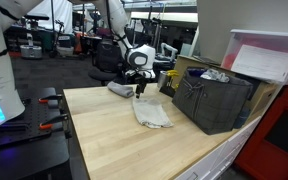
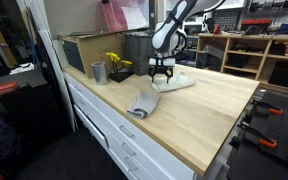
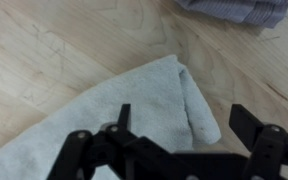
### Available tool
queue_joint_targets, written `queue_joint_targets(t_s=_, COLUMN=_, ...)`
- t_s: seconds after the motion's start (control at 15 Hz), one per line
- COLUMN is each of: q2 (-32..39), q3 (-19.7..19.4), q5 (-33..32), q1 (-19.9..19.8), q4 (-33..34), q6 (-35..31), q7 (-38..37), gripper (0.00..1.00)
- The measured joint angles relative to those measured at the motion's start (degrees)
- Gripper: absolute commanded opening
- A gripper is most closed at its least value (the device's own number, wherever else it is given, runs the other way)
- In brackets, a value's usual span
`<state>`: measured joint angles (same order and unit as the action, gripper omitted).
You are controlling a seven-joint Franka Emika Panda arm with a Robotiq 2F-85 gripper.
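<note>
My gripper (image 3: 184, 118) is open and empty, its two black fingers spread wide. It hovers just above a folded whitish towel (image 3: 114, 90) that lies flat on the wooden table (image 3: 44, 50). In both exterior views the gripper (image 1: 139, 85) (image 2: 161, 72) hangs over one end of that towel (image 1: 152, 112) (image 2: 176, 83). A crumpled grey cloth (image 1: 121, 90) (image 2: 142, 103) lies on the table close beside the towel. It shows at the top edge of the wrist view (image 3: 234, 10).
A dark crate (image 1: 214, 100) with items in it stands on the table next to the towel, with a white box (image 1: 264, 60) behind it. A metal cup (image 2: 98, 72) and a black tray with a yellow item (image 2: 117, 68) stand near the wall.
</note>
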<state>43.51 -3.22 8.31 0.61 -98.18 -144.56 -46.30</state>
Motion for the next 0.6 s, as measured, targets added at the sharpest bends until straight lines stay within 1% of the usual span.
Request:
queue_joint_targets(t_s=0.13, q2=1.76, q3=-1.67, q5=0.00, q1=1.07, q4=1.74, q6=1.61, q7=-0.69, gripper=1.00)
queue_joint_targets(t_s=0.2, q2=2.88, q3=-2.32, q5=0.00, q1=1.40, q4=2.79, q6=2.30, q7=-1.13, gripper=0.97)
queue_joint_targets(t_s=0.27, q2=4.08, q3=-2.68, q5=0.00, q1=1.50, q4=3.88, q6=2.89, q7=-1.32, gripper=0.74)
queue_joint_targets(t_s=0.33, q2=5.30, q3=-2.84, q5=0.00, q1=1.48, q4=4.97, q6=3.41, q7=-1.37, gripper=0.73)
queue_joint_targets(t_s=0.4, q2=6.46, q3=-2.86, q5=0.03, q1=1.42, q4=6.04, q6=3.93, q7=-1.41, gripper=0.69)
queue_joint_targets(t_s=0.47, q2=7.53, q3=-2.86, q5=0.08, q1=1.36, q4=7.06, q6=4.45, q7=-1.44, gripper=0.60)
queue_joint_targets(t_s=0.6, q2=8.53, q3=-2.87, q5=0.30, q1=1.28, q4=8.74, q6=5.56, q7=-1.46, gripper=0.47)
